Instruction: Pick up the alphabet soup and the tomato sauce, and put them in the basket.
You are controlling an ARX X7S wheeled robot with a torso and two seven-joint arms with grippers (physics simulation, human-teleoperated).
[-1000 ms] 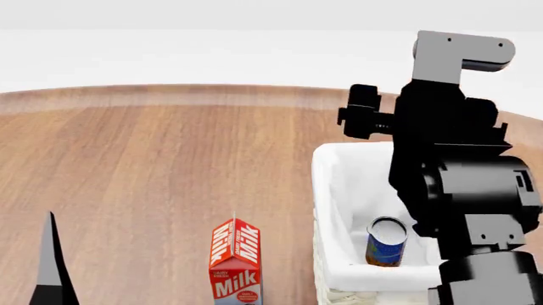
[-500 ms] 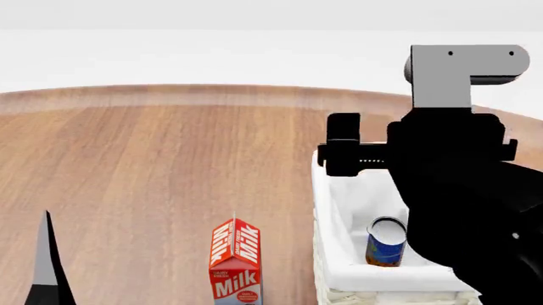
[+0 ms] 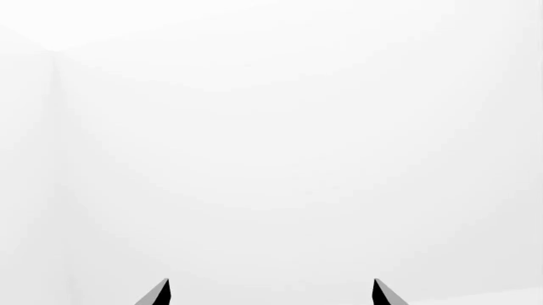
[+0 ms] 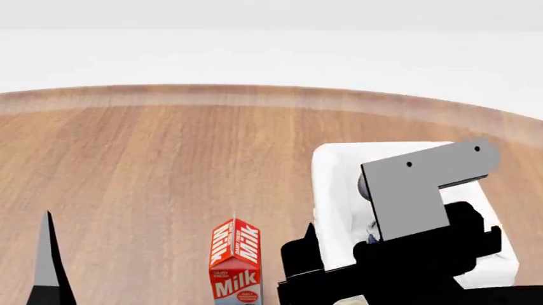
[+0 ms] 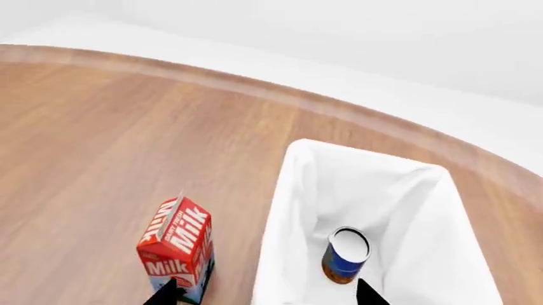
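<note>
My right pincer stands wide, its two dark fingertips well apart, with nothing between them and touching nothing. One tip shows in front of the red-and-white milk carton standing upright on the round brown wooden table; the other shows in front of the large cream-white rectangular basket with its white cloth lining. Inside that basket the small blue-labelled alphabet soup can with an orange picture near its base and a pale silver top stands upright on the lining, near one long wall. From my head, my right arm covers most of the basket, and the carton stands just beside it. My left pincer also stands wide, empty, facing only blank white. I cannot see the tomato sauce.
</note>
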